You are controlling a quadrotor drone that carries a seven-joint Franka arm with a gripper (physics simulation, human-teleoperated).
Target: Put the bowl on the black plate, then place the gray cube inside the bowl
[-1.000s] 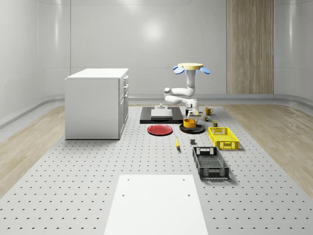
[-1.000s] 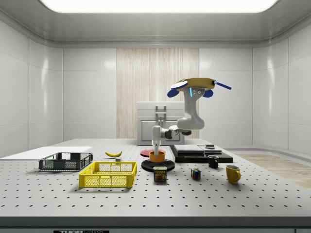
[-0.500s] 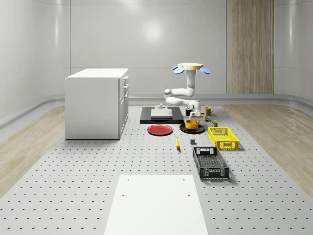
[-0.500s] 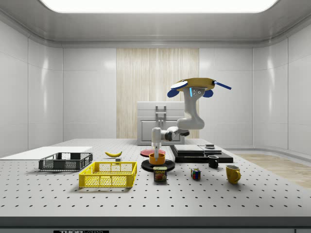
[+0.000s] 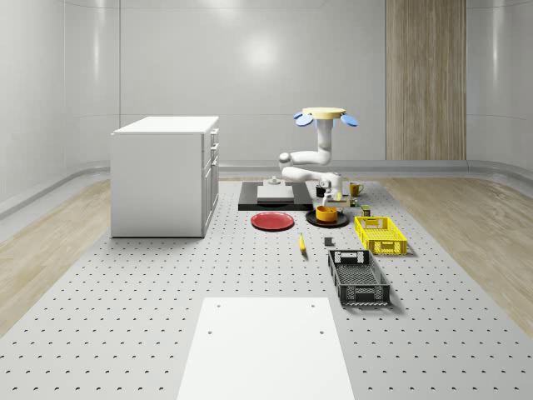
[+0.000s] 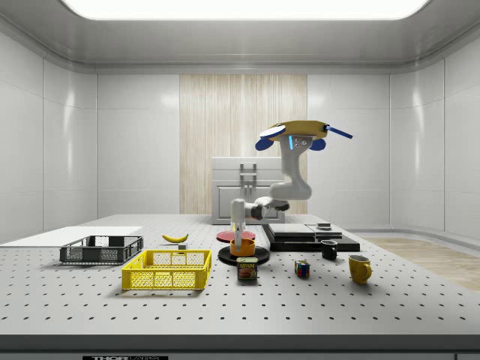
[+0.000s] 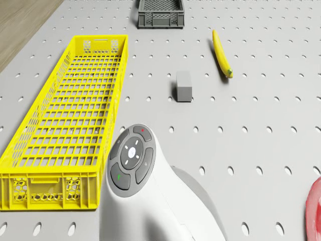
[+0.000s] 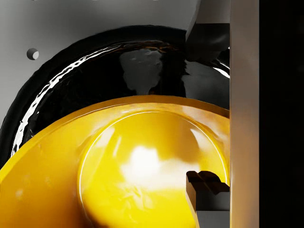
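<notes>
The orange-yellow bowl (image 5: 326,213) (image 6: 242,247) sits on the black plate (image 5: 312,220) (image 6: 225,256). The drone (image 5: 325,114) (image 6: 294,134) hovers behind and above the plate, its arm bent down to the bowl. My gripper (image 5: 332,199) (image 6: 238,232) (image 8: 209,116) points straight down over the bowl's rim and is open. In the wrist view one fingertip (image 8: 207,192) hangs inside the bowl (image 8: 137,180) and the other stands outside it over the plate (image 8: 90,80), both apart from the rim. The gray cube (image 5: 328,242) (image 7: 184,86) lies on the table between the banana and the yellow basket.
A red plate (image 5: 272,221) lies beside the black one. A yellow basket (image 5: 380,234) (image 7: 65,120), a dark crate (image 5: 358,277) and a banana (image 5: 301,243) (image 7: 221,53) lie in front. A can (image 6: 247,268), a colour cube (image 6: 301,269) and mugs (image 6: 359,268) are nearby. A white cabinet (image 5: 165,175) stands at the whole-scene view's left.
The bowl has come down a little and now rests on the black plate. The fingers have parted from its rim. The drone has shifted slightly to the side view's left.
</notes>
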